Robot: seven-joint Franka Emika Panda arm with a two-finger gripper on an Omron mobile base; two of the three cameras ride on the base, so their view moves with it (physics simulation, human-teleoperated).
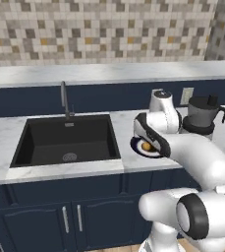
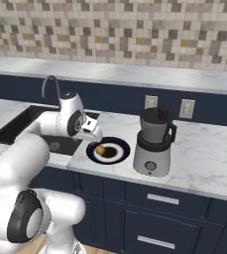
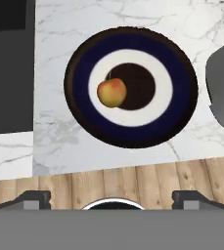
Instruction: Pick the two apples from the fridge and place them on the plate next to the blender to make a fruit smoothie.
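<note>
One orange-yellow apple lies on the plate, just left of its dark centre, touching nothing else. From the base views the apple rests on the plate beside the blender on the marble counter. My gripper hangs straight above the plate, open, its fingertips far apart and holding nothing. The fridge is out of view.
The black sink with its faucet lies left of the plate. The blender's grey base stands close to the plate's right rim. The counter's front edge runs just below the plate, with wooden floor beyond it.
</note>
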